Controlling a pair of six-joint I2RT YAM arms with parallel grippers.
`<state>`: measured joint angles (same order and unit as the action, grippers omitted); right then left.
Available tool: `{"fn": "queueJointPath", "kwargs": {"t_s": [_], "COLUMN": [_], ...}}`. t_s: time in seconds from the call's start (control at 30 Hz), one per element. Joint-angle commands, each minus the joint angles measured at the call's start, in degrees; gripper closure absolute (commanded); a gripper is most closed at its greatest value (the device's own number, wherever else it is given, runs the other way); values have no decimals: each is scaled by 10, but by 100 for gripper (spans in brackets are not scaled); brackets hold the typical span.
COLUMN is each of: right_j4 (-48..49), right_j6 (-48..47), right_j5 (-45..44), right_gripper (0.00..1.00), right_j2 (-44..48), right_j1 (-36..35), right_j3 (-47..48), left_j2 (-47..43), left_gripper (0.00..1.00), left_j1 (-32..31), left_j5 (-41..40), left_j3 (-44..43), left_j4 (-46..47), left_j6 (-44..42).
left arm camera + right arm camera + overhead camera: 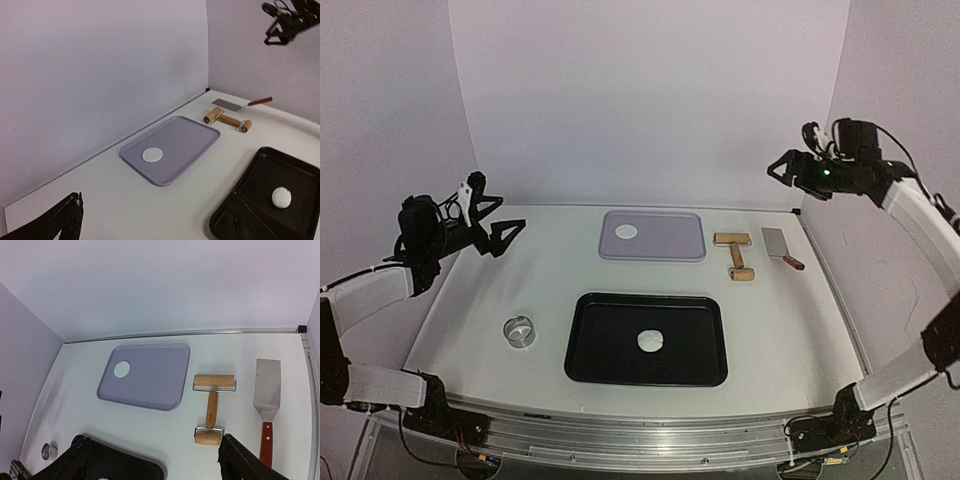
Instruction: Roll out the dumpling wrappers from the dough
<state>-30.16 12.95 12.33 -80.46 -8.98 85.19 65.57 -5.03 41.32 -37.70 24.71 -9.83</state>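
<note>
A small roundish lump of dough [651, 341] lies in the black tray [600, 350] at the front centre; it also shows in the left wrist view [281, 197]. One round dumpling wrapper [627, 231] lies on the lavender tray [670, 240], and shows in the left wrist view [152, 154] and the right wrist view [121, 369]. My left gripper [500, 221] is open and empty, raised above the table's left side. My right gripper [779, 170] is open and empty, high in the air at the back right, above the tools.
A wooden double-ended roller [735, 252] and a metal spatula [780, 245] lie right of the lavender tray. A metal ring cutter [520, 331] stands left of the black tray. Walls close the back and both sides.
</note>
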Motion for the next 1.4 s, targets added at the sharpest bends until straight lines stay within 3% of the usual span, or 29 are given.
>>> {"fn": "queueJointPath", "kwargs": {"t_s": [0.0,0.13,0.33,0.5,0.83,0.97,1.13,1.37], "right_j4": [-134,-186,-240,-253,-260,-260,-259,-260], "right_j6": [49,57,78,71,42,34,33,-53], "right_j5": [-144,-176,-168,-184,-195,-185,-167,-69], "right_gripper": [19,20,27,34,37,53,96,100], "right_j2": [-179,-299,-458,-542,-630,-654,-647,-569], "right_j1": [-34,-56,-63,-67,-67,-67,-67,-67], "right_j3": [138,224,332,373,406,416,402,405], "left_j2": [25,52,95,130,169,171,164,160], "left_gripper": [0,0,1,1,2,1,2,2], "left_j1": [-41,-57,-68,-78,-83,-85,-85,-85], "left_j5": [-17,44,78,89,105,107,112,186], "left_j3": [-59,-104,-135,-146,-162,-162,-165,-189], "left_j4": [-64,-147,-153,-128,-113,-111,-128,-203], "left_j6": [-140,-234,-251,-255,-255,-256,-279,-350]}}
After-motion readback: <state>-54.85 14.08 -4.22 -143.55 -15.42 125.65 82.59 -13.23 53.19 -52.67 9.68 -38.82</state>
